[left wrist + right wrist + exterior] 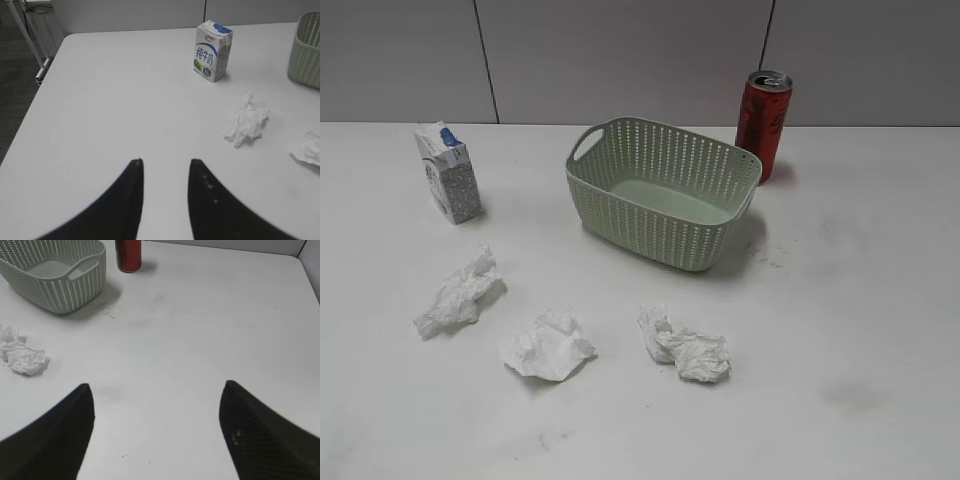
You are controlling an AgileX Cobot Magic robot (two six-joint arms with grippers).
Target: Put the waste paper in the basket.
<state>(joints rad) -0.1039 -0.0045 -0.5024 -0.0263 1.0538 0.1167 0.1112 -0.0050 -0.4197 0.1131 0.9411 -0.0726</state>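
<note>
Three crumpled white paper wads lie on the white table in front of the basket: a left wad (459,293), a middle wad (549,346) and a right wad (687,346). The pale green basket (620,200) stands behind them and holds nothing. Neither gripper shows in the exterior view. In the left wrist view my left gripper (165,161) is open and empty over bare table, with the left wad (246,121) ahead to its right. In the right wrist view my right gripper (157,385) is wide open and empty, with the right wad (22,354) and the basket (70,287) to its left.
A small milk carton with a blue top (448,172) stands at the back left, and also shows in the left wrist view (212,50). A red drink can (764,110) stands right behind the basket. The table's left edge (35,105) drops off to the floor.
</note>
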